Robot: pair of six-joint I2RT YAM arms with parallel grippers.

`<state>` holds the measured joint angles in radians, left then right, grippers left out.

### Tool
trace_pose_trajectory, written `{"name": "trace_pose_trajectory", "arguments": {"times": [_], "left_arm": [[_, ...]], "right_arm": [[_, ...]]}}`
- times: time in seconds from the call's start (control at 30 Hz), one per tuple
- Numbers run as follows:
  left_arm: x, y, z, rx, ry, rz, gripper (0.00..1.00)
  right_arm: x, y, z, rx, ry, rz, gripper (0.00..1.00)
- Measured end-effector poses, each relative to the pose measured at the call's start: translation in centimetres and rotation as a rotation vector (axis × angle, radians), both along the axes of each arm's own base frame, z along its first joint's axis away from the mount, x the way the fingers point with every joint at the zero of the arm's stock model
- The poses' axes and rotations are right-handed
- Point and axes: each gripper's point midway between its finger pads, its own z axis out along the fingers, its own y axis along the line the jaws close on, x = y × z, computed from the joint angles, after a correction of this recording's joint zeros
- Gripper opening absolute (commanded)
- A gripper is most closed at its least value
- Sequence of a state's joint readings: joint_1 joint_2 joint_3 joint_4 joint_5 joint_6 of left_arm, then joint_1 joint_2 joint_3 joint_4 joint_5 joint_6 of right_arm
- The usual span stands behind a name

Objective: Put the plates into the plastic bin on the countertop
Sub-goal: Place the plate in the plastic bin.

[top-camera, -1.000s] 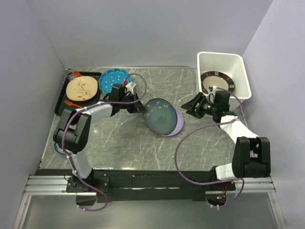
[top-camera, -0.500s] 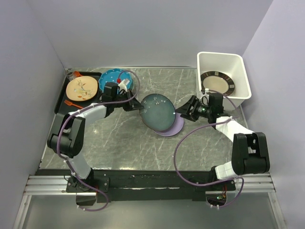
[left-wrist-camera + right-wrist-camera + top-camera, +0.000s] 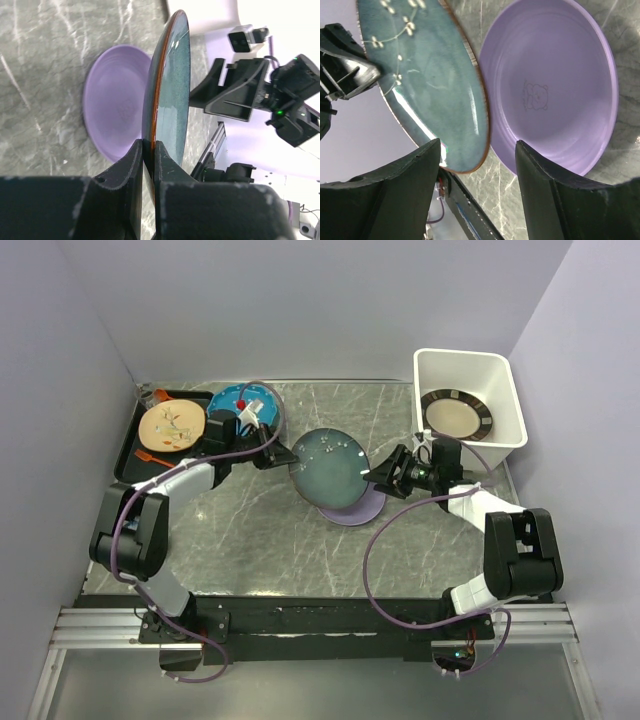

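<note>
My left gripper [image 3: 283, 458] is shut on the left rim of a teal plate [image 3: 330, 468] with white dots and an orange edge, holding it nearly level above the countertop [image 3: 250, 530]. In the left wrist view the fingers [image 3: 135, 160] pinch that rim [image 3: 172, 95]. Under it a lavender plate [image 3: 362, 512] lies flat. My right gripper [image 3: 378, 477] is open at the teal plate's right edge, its jaws straddling the edge [image 3: 425, 85] beside the lavender plate [image 3: 550, 85] without touching. The white plastic bin [image 3: 500, 370] at the back right holds a cream plate [image 3: 456, 417] with a black-striped rim.
A black tray [image 3: 128, 455] at the back left carries a cream-orange plate [image 3: 172, 427] with a printed floral pattern. A bright blue dotted plate [image 3: 232, 400] lies beside it, partly behind my left arm. Grey walls close in the left, back and right sides.
The left gripper has raised the teal plate up off the lavender one, shifting it back-left. The right gripper has swung left to the plate's right edge.
</note>
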<state>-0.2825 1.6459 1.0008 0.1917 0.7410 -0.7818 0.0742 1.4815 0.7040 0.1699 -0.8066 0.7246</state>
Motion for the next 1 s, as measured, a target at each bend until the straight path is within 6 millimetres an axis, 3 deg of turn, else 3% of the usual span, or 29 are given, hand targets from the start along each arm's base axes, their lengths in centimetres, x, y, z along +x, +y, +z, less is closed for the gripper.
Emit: {"name": "trace_pose_trajectory", "arguments": {"times": [0.2,0.57,0.73,0.87,1.0], "left_arm": [[-0.1,-0.1,1.3,-0.035,-0.027,-0.012,0.01],[-0.8,-0.3,1.1,-0.061,-0.006,-0.029,0.01],[-0.7,-0.5,1.6,-0.080,-0.014,-0.035,0.01],[-1.0,-0.6,1.7,-0.088,-0.008,-0.047,0.01],[-1.1,-0.5,1.5,-0.084,-0.001,-0.050,0.01]], "right_arm": [[-0.1,0.2,0.1,0.023,-0.005,0.005,0.69],[-0.7,1.7,1.3,0.110,-0.043,0.054,0.65],[-1.1,2.9,1.5,0.148,-0.040,0.104,0.58],[-1.4,4.0,1.1,0.174,-0.011,0.131,0.43],[-1.6,4.7,1.4,0.193,-0.006,0.144,0.40]]}}
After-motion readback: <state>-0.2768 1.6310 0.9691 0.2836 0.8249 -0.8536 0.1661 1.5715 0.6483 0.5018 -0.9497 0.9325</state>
